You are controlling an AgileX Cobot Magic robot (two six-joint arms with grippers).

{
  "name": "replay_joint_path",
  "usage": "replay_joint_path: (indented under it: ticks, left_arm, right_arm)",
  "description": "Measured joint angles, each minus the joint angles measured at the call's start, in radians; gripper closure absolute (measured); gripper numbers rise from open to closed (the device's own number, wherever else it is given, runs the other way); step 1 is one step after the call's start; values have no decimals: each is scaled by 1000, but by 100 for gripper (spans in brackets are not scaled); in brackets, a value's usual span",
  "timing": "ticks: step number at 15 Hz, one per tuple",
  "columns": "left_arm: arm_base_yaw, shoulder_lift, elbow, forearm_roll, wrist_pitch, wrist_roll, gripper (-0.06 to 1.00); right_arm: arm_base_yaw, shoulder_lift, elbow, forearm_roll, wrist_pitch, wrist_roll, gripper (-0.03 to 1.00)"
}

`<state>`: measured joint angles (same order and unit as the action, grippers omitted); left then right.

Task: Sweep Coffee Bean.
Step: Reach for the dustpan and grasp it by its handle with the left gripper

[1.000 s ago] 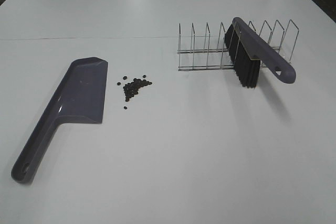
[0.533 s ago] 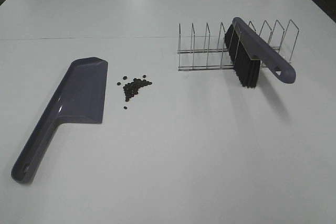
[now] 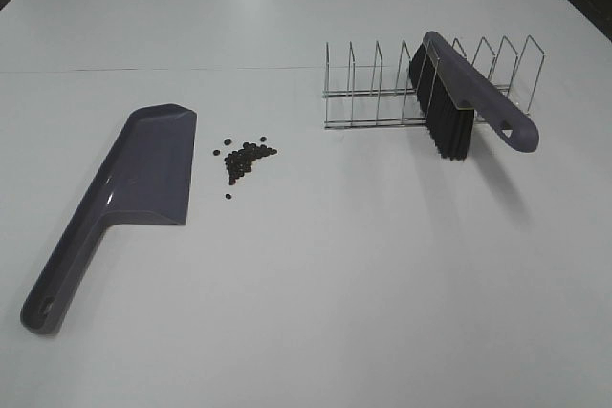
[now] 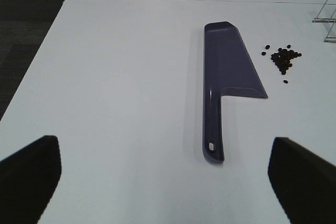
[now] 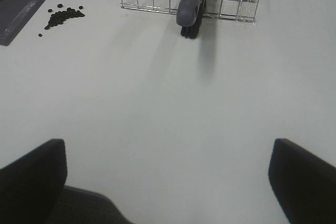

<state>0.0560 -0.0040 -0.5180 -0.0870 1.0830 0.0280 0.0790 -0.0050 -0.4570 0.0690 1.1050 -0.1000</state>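
High view: one dustpan (image 3: 143, 174), one brush (image 3: 473, 93) propped in one wire rack (image 3: 378, 93); roughly twenty coffee beans (image 3: 244, 155) heaped on the tabletop (image 3: 335, 293), at 3 o'clock of the pan.
Left wrist: left claw (image 4: 165, 179) gapes wide, empty; it would do best to take the dustpan handle squarely.
Right wrist: right claw (image 5: 168, 182) spread, empty; it should lift the brush clear of the wires, then sweep toward the pan.

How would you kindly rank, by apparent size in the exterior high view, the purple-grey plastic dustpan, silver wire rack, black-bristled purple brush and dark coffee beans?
1. Purple-grey plastic dustpan, largest.
2. Silver wire rack.
3. Black-bristled purple brush.
4. Dark coffee beans, smallest.
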Motion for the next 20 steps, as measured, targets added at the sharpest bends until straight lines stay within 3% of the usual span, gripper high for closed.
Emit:
replay_joint_path:
  ticks: [20]
  left_arm:
    - [0, 0, 0, 18, 0, -20, -3]
  right_arm:
    - [0, 0, 0, 0, 0, 0, 0]
